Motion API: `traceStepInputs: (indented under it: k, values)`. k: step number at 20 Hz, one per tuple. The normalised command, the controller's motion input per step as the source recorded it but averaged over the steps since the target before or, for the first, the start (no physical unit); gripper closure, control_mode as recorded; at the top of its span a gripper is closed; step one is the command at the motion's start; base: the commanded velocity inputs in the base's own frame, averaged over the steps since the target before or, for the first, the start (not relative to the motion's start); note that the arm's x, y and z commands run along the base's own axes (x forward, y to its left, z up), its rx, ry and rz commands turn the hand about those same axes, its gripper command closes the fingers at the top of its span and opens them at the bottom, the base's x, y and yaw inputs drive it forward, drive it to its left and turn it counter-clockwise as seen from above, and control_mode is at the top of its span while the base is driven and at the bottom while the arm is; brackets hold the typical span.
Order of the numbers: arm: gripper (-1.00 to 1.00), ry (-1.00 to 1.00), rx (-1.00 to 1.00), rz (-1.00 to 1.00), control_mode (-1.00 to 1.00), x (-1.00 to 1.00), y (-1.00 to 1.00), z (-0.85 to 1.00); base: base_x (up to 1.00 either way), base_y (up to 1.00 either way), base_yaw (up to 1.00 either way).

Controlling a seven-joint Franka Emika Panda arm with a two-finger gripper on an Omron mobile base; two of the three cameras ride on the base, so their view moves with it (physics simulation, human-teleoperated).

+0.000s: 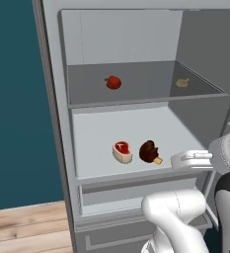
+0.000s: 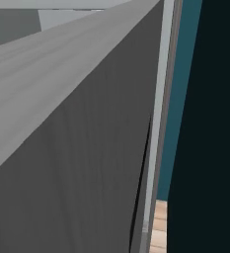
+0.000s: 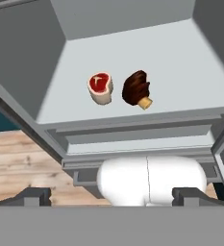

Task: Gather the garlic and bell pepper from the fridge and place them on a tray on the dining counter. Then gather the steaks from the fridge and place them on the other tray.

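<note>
The fridge [image 1: 57, 123] stands open so its shelves can be reached — a tall brushed steel box with pale grey, flat, matte shelves inside. Its grey door [image 2: 62, 148] swings out to the right, a broad brushed panel close to the right base camera. The gripper [image 1: 178, 160] hangs at the front right edge of the lower shelf, jaws spread wide and holding nothing, which looks like a stance for reaching in.

On that lower shelf lie the 2 steaks, just beside each other near the front: the dark brown steak [image 1: 149, 151], lumpy with a tan bone end, and the raw steak [image 1: 122, 151], red with a cream fat rim — both nearest the gripper, though the task asks for the vegetables first. On the shelf above, well apart, sit the bell pepper [image 1: 113, 82], glossy red and rounded, to the left, and the garlic [image 1: 181, 82], a small tan lumpy bulb, far right.
</note>
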Motion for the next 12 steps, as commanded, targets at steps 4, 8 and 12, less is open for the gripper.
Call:
traceStepInputs:
  k: [4, 8, 12]
  values:
    - [-1.00, 0.00, 0.00, 0.00, 1.00, 0.00, 0.00, 0.00, 0.48, 0.00, 0.00]
    - [-1.00, 0.15, 0.00, -0.05, -1.00, 0.13, 0.00, 0.22, 0.10, 0.00, 0.00]
    - [-1.00, 0.21, -0.01, -0.08, -1.00, 0.17, 0.00, 0.63, 0.00, 0.00, 0.00]
